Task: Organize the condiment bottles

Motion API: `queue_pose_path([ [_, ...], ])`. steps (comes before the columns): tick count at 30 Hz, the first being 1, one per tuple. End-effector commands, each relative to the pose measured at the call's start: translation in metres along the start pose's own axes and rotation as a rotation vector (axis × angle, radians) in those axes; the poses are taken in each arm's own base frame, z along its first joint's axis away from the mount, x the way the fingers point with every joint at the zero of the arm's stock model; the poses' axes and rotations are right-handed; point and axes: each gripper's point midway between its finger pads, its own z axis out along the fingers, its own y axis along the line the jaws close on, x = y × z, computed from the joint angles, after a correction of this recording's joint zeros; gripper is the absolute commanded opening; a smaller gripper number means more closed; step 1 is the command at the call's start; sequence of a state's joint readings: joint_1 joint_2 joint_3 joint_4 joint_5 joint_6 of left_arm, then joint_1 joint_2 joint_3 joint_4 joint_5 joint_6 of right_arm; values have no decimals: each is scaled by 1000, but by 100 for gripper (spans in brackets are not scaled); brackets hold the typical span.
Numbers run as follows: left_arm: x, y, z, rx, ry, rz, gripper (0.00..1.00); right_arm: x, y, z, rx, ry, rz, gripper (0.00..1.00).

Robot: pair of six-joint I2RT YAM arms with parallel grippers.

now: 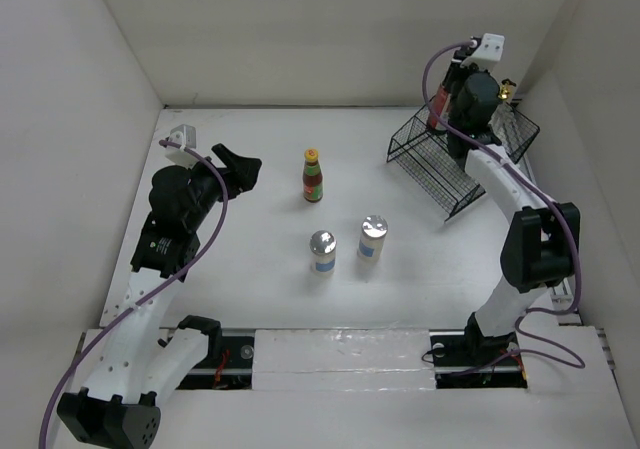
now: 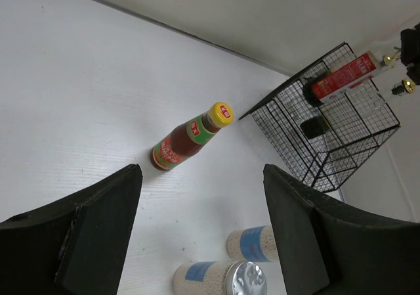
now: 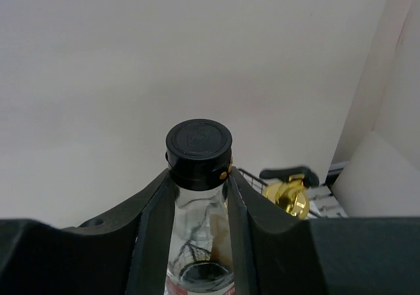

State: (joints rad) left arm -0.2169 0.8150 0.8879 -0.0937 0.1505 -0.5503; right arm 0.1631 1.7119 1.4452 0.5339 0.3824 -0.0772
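Pinched in my right tool (image 3: 198,177), a black-capped glass bottle (image 3: 198,142) hangs over the wire basket (image 1: 445,184). I judge the next move is to lower it in upright, clear of the gold spout beside it. My left tool (image 2: 200,183) is spread above the worktop (image 1: 250,269), facing the sauce bottle (image 2: 190,137), with the shakers (image 1: 322,252) standing nearby.

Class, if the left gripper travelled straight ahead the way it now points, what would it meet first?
Most likely the yellow-capped sauce bottle, which stands ahead of the open left gripper; depth is unclear.
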Motion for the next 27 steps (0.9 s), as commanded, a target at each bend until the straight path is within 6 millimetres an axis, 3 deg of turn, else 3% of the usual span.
queue_pose_path([
  [1, -10, -12, 0, 52, -39, 14, 70, -68, -13, -2, 38, -230, 79, 22],
  [3, -10, -12, 0, 52, -39, 14, 70, -69, -15, -3, 48, -240, 85, 22],
  [7, -10, -12, 0, 52, -39, 14, 70, -49, -18, -5, 64, -202, 71, 22],
  [15, -9, -13, -1, 60, -33, 14, 70, 11, -14, -17, 52, -87, 139, 23],
  [22, -12, -17, -5, 70, -48, 16, 70, 25, -15, -20, 61, -53, 147, 24],
  [25, -14, -18, -8, 76, -56, 17, 70, 37, -16, -21, 70, -28, 145, 29],
  [27, -14, -18, -8, 76, -56, 17, 70, 39, -16, -21, 70, -20, 141, 40],
])
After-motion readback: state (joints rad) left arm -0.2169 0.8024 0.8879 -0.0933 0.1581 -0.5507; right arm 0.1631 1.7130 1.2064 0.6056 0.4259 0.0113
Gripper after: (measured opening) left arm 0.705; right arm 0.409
